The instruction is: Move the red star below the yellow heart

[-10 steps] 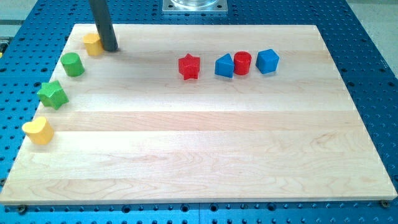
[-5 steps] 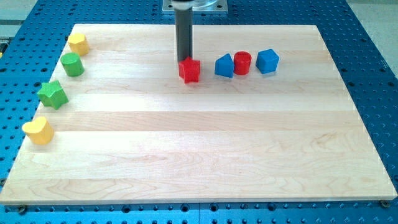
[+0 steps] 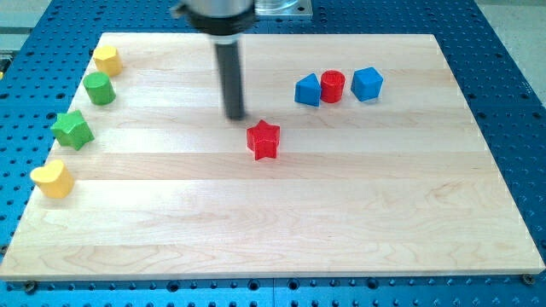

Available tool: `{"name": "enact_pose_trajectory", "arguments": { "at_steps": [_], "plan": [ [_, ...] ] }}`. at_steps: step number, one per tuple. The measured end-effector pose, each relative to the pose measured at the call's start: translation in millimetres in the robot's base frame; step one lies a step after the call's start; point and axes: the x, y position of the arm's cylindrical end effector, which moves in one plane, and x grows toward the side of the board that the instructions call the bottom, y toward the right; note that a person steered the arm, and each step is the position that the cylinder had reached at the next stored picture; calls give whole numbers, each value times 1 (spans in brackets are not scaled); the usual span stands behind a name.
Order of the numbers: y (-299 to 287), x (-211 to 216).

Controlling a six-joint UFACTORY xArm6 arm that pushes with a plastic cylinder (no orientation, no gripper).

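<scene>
The red star (image 3: 264, 140) lies near the middle of the wooden board (image 3: 273, 222). The yellow heart (image 3: 53, 180) lies at the board's left edge, far to the view's left of the star and a little lower. My tip (image 3: 236, 117) stands just up and to the left of the red star, a small gap apart from it.
Down the left edge above the heart lie a green star (image 3: 72, 129), a green cylinder (image 3: 100, 88) and a yellow block (image 3: 107, 60). At the upper right stand a blue triangular block (image 3: 308, 89), a red cylinder (image 3: 332, 86) and a blue block (image 3: 367, 83).
My tip crossed from the yellow block at the top left to the red star, pushed it down the view, and now stands at its upper left. The yellow block has shifted a little to the view's left; the other blocks have not moved.
</scene>
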Motion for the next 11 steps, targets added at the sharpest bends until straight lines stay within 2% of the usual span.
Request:
{"name": "enact_pose_trajectory", "arguments": {
  "at_steps": [1,2,4,5,7,8,11],
  "plan": [
    [31,52],
    [2,116],
    [-195,134],
    [-207,152],
    [-194,157],
    [-154,168],
    [-174,184]
  ]
}}
